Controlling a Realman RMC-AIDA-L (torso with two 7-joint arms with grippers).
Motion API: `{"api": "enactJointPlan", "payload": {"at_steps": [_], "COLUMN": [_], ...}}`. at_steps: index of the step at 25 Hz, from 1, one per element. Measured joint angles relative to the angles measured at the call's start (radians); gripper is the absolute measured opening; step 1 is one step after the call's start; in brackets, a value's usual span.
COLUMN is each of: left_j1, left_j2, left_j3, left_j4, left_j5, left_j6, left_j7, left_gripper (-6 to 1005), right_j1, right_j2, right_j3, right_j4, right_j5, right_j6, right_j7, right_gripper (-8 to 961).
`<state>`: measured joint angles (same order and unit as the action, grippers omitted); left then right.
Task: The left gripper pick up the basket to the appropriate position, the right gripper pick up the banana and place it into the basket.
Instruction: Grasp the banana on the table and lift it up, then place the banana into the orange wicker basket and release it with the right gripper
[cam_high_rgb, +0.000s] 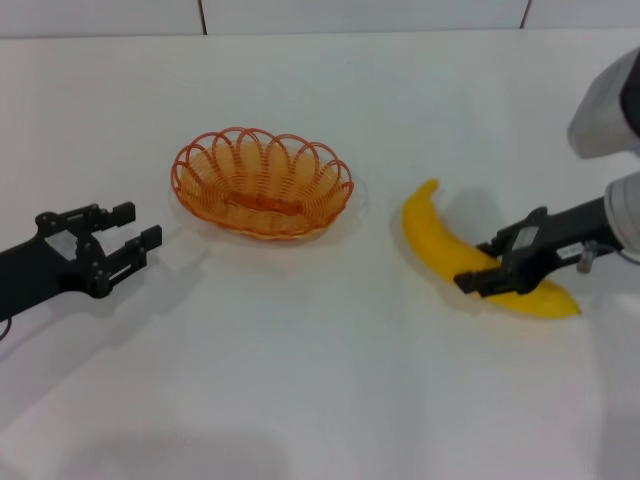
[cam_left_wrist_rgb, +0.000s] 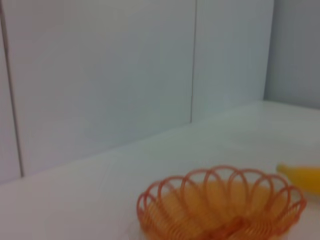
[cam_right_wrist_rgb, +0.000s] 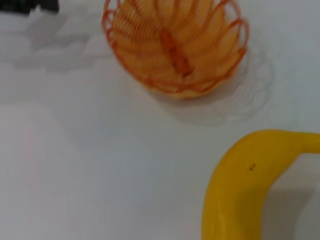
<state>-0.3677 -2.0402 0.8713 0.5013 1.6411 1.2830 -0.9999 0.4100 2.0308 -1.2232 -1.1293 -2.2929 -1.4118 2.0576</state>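
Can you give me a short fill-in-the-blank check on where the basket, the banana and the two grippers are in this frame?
1. The basket holds ____.
2. The banana lies on the table on the robot's ____ side of the basket.
3. The left gripper has its fingers ____ and is apart from the basket.
4. The right gripper has its fingers at the ____.

Missing words: nothing; right; open; banana
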Motion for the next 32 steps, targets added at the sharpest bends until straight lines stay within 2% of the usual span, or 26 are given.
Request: {"api": "enactJointPlan", "payload": {"at_steps": [8, 15, 19, 23, 32], "left_j1": [-0.001, -0.010, -0.018, -0.035, -0.055], "left_j2": [0.000, 0.000, -0.001, -0.001, -0.003], "left_j3": [0.000, 0.000, 0.000, 0.000, 0.003], "left_j4": [-0.010, -0.010, -0.014, -0.032, -0.035], "left_j5": [0.008, 0.009, 0.010, 0.010, 0.011], "left_j6": [-0.033, -0.034, -0.034, -0.034, -0.034], "left_j7": [-0.005, -0.005, -0.003, 0.004, 0.005], "left_gripper": [459, 459, 459, 459, 459], "right_j1": [-0.016, 0.057, 0.112, 0.152, 0.267], "right_j2": [0.002, 0.004, 0.006, 0.006, 0.011], "right_j3": [0.013, -0.026, -0.125, -0.254, -0.425], "right_j4": [-0.117, -0.123, -0.111, -0.066, 0.097], "right_j5": [0.093, 0.222, 0.242, 0.244, 0.261], "right_j6": [-0.015, 0.004, 0.116, 0.297, 0.543], "right_j7": [-0.025, -0.107, -0.117, -0.117, -0.107], "right_gripper": [478, 478, 479, 479, 482]}}
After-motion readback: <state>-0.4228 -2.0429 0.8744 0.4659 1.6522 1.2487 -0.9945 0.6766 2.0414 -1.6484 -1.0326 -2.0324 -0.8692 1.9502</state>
